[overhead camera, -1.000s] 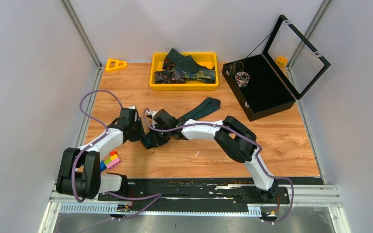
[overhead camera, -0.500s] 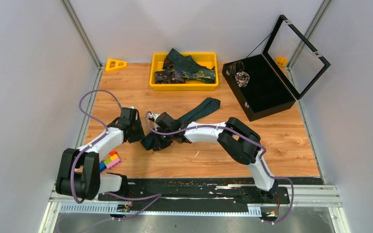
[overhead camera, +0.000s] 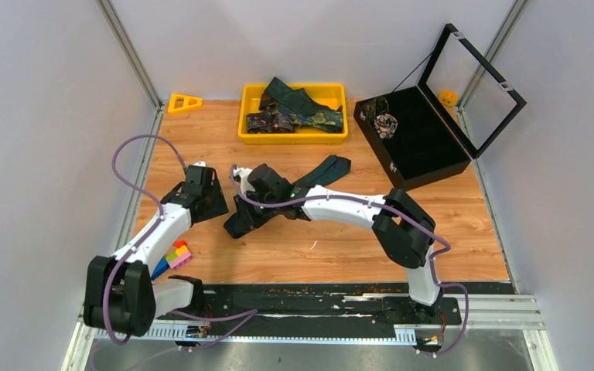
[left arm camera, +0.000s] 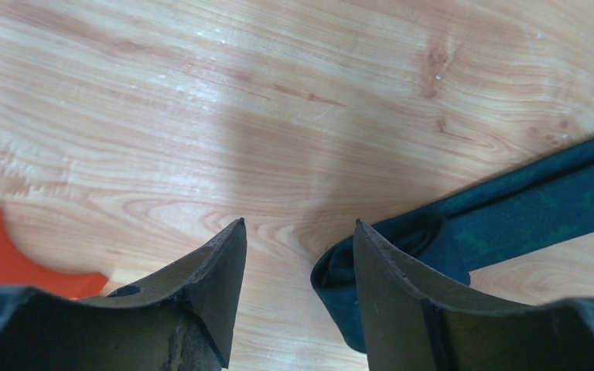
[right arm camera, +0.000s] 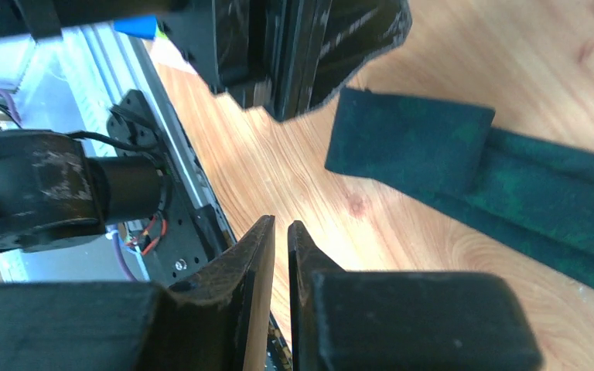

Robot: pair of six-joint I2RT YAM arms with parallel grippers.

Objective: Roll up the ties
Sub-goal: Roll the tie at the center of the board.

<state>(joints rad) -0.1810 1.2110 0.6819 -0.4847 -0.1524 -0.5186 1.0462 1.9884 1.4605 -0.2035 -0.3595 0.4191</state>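
Observation:
A dark teal-green tie (overhead camera: 309,182) lies aslant on the wooden table, its near end (overhead camera: 236,224) loosely folded over. In the left wrist view that curled end (left arm camera: 410,243) lies below my open, empty left gripper (left arm camera: 300,232), partly under its right finger. In the top view the left gripper (overhead camera: 215,207) is a little left of the tie. My right gripper (overhead camera: 246,212) hovers over the tie's near end; its jaws are shut on nothing (right arm camera: 280,232), with the folded end (right arm camera: 410,143) beyond them. More ties (overhead camera: 294,108) lie in the yellow tray (overhead camera: 294,137).
A black case (overhead camera: 425,151) with its clear lid raised stands at the back right, a rolled patterned tie (overhead camera: 387,122) inside. A yellow triangle (overhead camera: 184,102) lies at the back left. Coloured bricks (overhead camera: 176,255) lie by the left arm.
My left gripper has drawn back to the left, away from the tie's near end. The right gripper has risen higher over that end.

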